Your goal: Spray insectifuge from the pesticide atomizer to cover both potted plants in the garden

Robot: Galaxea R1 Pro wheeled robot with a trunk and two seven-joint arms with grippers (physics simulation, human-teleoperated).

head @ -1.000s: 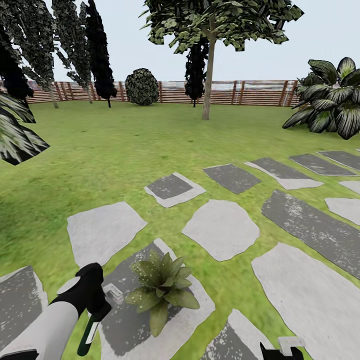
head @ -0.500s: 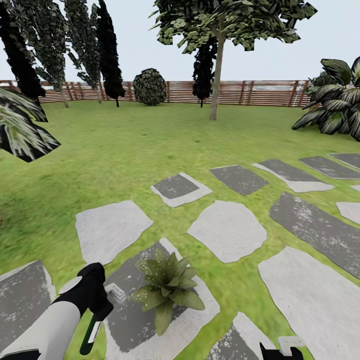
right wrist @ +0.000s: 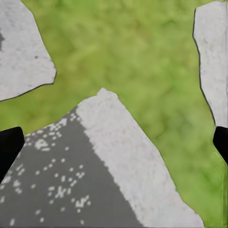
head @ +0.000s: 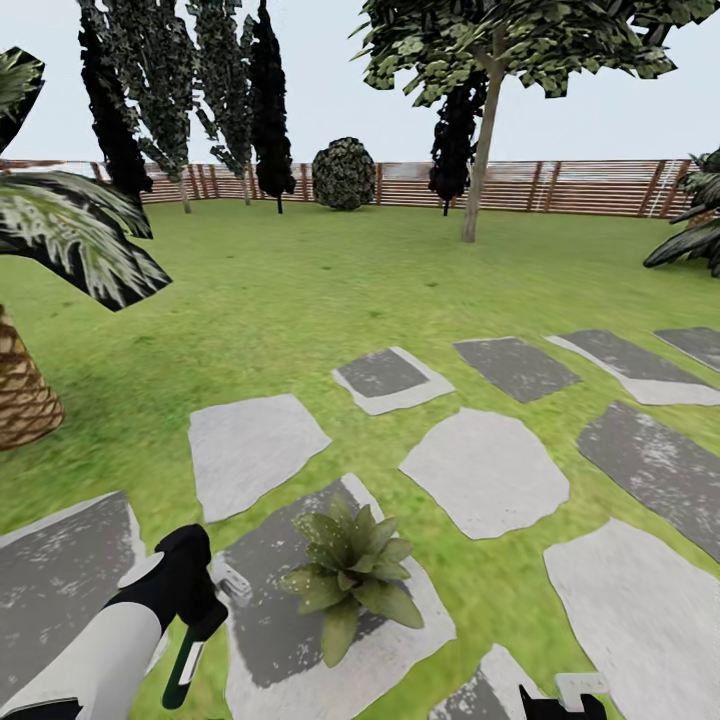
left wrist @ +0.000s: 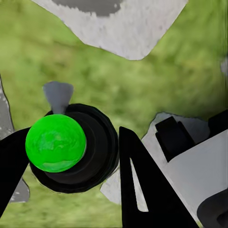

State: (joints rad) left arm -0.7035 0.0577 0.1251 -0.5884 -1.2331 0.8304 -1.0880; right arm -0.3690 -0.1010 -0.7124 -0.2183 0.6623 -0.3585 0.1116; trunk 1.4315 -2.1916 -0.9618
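Note:
My left gripper [head: 195, 600] is shut on the pesticide atomizer [head: 183, 665], a slim dark-green bottle hanging down from it, with a green knob and a grey nozzle at its head. In the left wrist view the atomizer [left wrist: 57, 142] sits end-on between the black fingers [left wrist: 142, 190]. The potted plant [head: 350, 575], a rosette of speckled green leaves, stands on a grey stepping stone [head: 270, 620] just right of the atomizer. My right gripper [head: 565, 700] is at the lower right edge of the head view. In the right wrist view the right gripper [right wrist: 114, 142] is open over stone and grass.
Flat grey stepping stones [head: 485, 485] lie across the lawn [head: 300, 290] ahead and to the right. A palm trunk [head: 20, 390] with drooping fronds stands at the left. Trees [head: 480, 150], a round bush [head: 343, 175] and a slatted wooden fence [head: 580, 188] close off the far side.
The whole picture has shifted right, so the camera has turned left; the palm trunk has come into view. Both arms keep their places in the view, with the atomizer still held.

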